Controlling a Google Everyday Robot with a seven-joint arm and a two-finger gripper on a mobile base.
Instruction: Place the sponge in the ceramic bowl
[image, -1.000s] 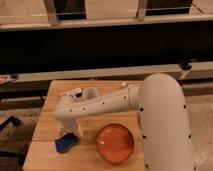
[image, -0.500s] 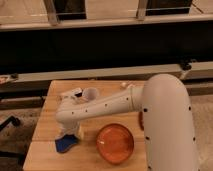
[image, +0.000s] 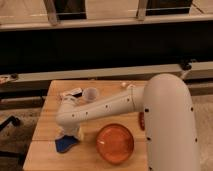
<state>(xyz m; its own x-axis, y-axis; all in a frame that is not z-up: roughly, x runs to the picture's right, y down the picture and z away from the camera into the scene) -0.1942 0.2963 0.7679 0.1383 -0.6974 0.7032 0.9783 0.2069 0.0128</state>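
Note:
The sponge (image: 64, 145), a small blue block with a pale layer, lies near the front left of the wooden table (image: 45, 120). My gripper (image: 68, 135) points down right over it, open, its tips at the sponge's top, which they partly hide. The sponge rests on the table. The ceramic bowl (image: 115, 143), round and glossy orange, stands to the right of the sponge near the front edge, with nothing in it that I can see.
A small translucent cup (image: 91, 94) and a flat black-and-white object (image: 72, 92) sit at the back of the table, behind my arm (image: 107, 106). A dark railing and wall run behind the table. The table's left edge is close to the sponge.
The gripper has stayed at about the same height over the sponge. The sponge and the bowl have not moved.

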